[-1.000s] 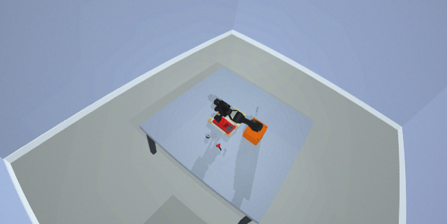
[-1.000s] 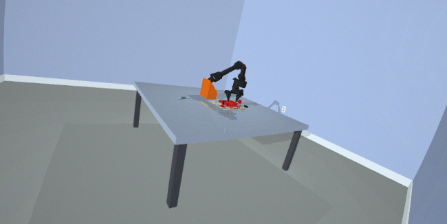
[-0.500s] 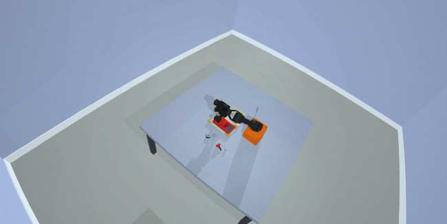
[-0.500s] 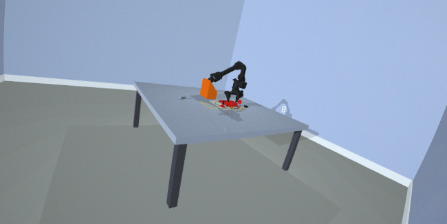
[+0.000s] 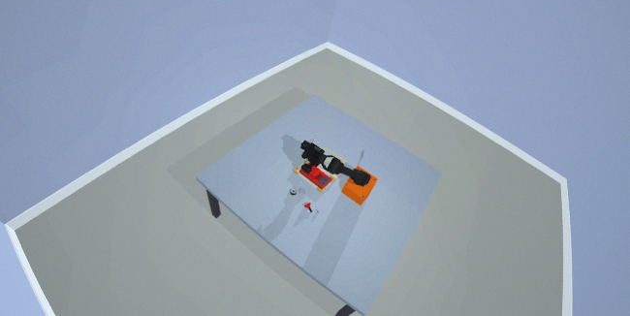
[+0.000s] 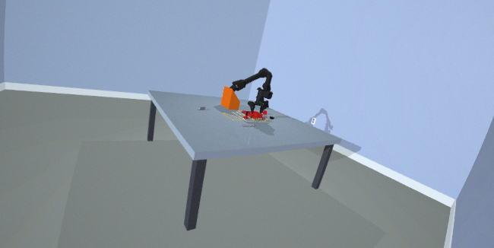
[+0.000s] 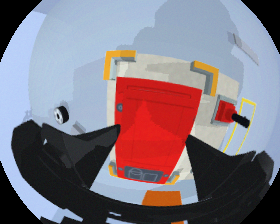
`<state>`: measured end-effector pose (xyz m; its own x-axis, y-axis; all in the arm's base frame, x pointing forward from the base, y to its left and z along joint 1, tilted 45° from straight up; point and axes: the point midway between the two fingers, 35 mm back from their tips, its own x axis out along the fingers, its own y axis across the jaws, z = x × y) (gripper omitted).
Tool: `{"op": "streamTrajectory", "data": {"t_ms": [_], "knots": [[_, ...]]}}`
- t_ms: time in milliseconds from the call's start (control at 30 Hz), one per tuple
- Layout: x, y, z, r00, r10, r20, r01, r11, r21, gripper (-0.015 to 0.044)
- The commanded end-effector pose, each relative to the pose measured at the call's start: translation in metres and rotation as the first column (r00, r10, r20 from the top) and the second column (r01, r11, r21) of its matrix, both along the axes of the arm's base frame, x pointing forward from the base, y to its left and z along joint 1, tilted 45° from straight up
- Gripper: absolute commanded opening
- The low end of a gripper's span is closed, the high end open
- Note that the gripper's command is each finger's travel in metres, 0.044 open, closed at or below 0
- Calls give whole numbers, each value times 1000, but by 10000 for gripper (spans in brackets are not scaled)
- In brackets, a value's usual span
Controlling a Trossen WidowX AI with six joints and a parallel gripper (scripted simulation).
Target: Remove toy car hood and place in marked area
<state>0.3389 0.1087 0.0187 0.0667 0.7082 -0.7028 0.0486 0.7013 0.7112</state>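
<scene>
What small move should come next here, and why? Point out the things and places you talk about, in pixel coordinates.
Probably a slight further closing of the black gripper (image 5: 307, 167) (image 6: 259, 112) (image 7: 152, 135) onto the flat red car hood (image 7: 156, 125): in the wrist view its open fingers flank the hood's two long sides, and the yellow-outlined area (image 7: 249, 101) lies off to one side, without the hood.

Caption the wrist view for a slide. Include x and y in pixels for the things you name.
Open pincer (image 5: 306, 156) (image 6: 258, 112) (image 7: 153, 133) straddling the red hood (image 7: 153, 125), yellow outline (image 7: 248, 101) to the right.

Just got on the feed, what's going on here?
The robot arm has its gripper down over the red toy car, fingers open on either side of it, apparently lining up to take the hood. The hood hasn't been moved to the marked area, outlined in yellow on the table beside the car. Whether the fingertips touch the car, I cannot tell.
</scene>
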Motion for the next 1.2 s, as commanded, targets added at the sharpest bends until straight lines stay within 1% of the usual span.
{"op": "streamTrajectory", "data": {"t_ms": [0, 300, 667, 1167], "knots": [[0, 0, 0, 1000, 0, 1, 0, 1000, 0, 355], [0, 0, 0, 1000, 0, 1, 0, 1000, 0, 295], [0, -4, 4, 1000, 0, 1, 0, 1000, -1, 6], [0, -11, 11, 1000, -1, 0, 1, 1000, -2, 0]]}}
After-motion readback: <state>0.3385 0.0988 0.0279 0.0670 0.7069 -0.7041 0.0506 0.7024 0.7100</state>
